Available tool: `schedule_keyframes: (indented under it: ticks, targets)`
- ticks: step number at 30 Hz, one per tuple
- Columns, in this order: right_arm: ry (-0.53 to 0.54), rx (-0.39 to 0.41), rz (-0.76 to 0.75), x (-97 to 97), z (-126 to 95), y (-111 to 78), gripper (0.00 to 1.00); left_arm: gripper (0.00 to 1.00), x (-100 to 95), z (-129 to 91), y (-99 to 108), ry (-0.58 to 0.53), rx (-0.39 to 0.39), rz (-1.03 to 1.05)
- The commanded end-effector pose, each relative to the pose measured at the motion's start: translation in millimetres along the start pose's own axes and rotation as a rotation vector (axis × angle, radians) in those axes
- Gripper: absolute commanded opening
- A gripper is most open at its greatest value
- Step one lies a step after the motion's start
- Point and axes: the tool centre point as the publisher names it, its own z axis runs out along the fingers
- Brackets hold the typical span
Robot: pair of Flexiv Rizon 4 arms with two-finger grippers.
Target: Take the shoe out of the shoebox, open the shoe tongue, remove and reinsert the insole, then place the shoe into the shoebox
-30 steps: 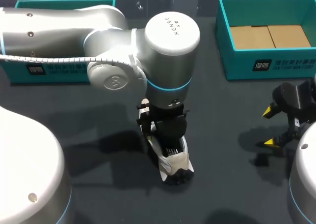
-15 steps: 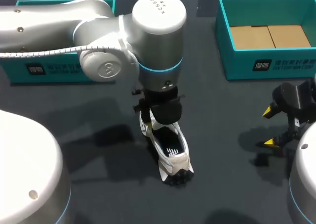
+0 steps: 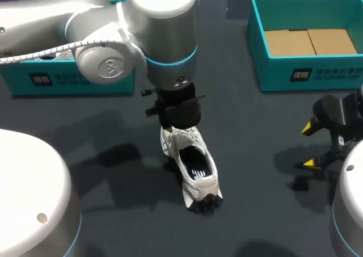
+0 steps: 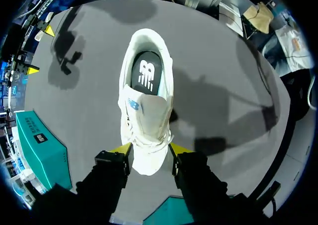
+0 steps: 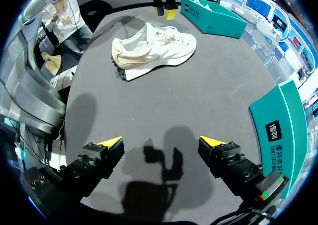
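Nearest us, our right arm (image 3: 347,206) comes in low, to the right of the shoe (image 3: 195,172) and well apart from it. The right gripper (image 3: 310,146) faces across the dark matte table (image 3: 249,132). Its yellow-tipped fingers are spread wide, with only bare table between them.

The shoe stands upright on the table, outside both boxes, heel toward us and toe away. It has a soft cream-white upper, a black lugged sole at the heel and a dark insole (image 4: 144,76) showing through the open mouth.

Our left arm (image 3: 164,36) reaches in from the left of the shoe, its thick silver last link pointing straight down over the toe. The left gripper (image 4: 150,153) hangs above the toe cap, fingers apart, gripping nothing.

Beyond the shoe to the right sits the teal shoebox (image 3: 306,75) with its brown cardboard floor. Beyond the shoe to the left, a second teal box (image 3: 34,81) is partly hidden by the left arm.
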Motion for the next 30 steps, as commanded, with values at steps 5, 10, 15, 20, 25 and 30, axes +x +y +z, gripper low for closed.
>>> schedule_keyframes:
  ticks: [5,10,15,20,25,30]
  targets:
    - [-0.004,0.003,0.001,2.3,0,0.2,1.0,0.33,4.4,-23,18,-0.034,0.076,0.001]
    - [-0.004,0.003,0.001,2.3,0,0.2,1.0,0.32,1.3,-27,13,-0.056,0.134,0.012]
    - [-0.004,0.003,0.001,2.3,0,0.2,1.0,0.32,-3.5,-19,2,-0.055,0.171,0.033]
    - [-0.004,0.003,0.001,2.3,0,0.2,1.0,0.32,-8.3,-2,-16,-0.055,0.216,0.061]
    - [-0.004,0.003,0.001,2.3,0,0.2,1.0,0.31,-12.8,16,-36,-0.07,0.252,0.08]
    - [-0.004,0.003,0.001,2.3,0,0.2,1.0,0.3,-15.7,34,-50,-0.069,0.279,0.086]
